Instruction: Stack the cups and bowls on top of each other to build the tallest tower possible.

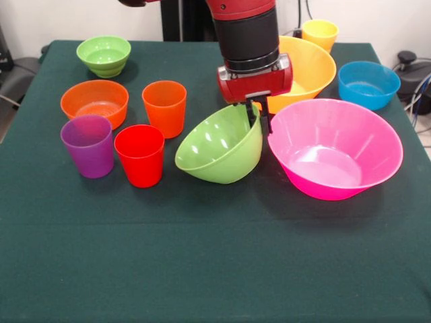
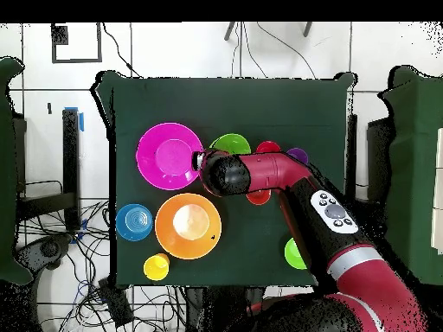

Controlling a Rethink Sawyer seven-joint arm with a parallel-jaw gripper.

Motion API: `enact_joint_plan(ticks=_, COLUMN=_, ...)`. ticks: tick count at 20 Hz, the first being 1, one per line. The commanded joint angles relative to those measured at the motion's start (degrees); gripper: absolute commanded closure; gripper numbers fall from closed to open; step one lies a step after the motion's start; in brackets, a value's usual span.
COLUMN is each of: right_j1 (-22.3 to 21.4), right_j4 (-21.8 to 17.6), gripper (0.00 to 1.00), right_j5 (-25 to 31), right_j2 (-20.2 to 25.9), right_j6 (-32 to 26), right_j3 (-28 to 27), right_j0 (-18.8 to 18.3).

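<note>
You have the green cloth-covered table [image 1: 202, 269] under everything, and nothing is stacked yet: every bowl and cup stands apart. The large glossy pink plastic bowl [image 1: 335, 147] sits upright at the right of the front view, with the large yellow-orange plastic bowl [image 1: 306, 64] just behind it and partly hidden by the red and black arm [image 1: 246, 33].

Your gripper [image 1: 259, 116] comes down between those two and the medium light green plastic bowl [image 1: 222, 145]. Its black fingers [image 1: 253, 114] pinch that bowl's rim, and the bowl hangs tilted, its mouth turned toward the left of the front view; whether its underside touches the cloth is hard to say from here.

The small blue plastic bowl [image 1: 368, 84] rests at the far right. On the left side you see the small orange plastic bowl [image 1: 94, 102] and, behind it, the small green plastic bowl [image 1: 104, 55].

The tapered plastic cups are all upright: the orange cup [image 1: 164, 108], the red cup [image 1: 139, 155] and the purple cup [image 1: 88, 145] cluster near the orange bowl, while the yellow cup [image 1: 319, 33] stands at the back by the yellow-orange bowl.
</note>
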Motion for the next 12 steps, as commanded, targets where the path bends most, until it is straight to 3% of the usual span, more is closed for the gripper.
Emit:
enact_joint_plan(ticks=1, right_j1=-0.1, right_j4=-5.1, gripper=1.0, right_j5=-0.2, right_j2=0.4, right_j6=-4.0, right_j3=-3.6, right_j0=1.8)
enact_joint_plan(ticks=12, right_j1=0.9, right_j4=-5.6, gripper=1.0, right_j5=-1.9, right_j2=-0.5, right_j6=-2.6, right_j3=-3.8, right_j0=3.2)
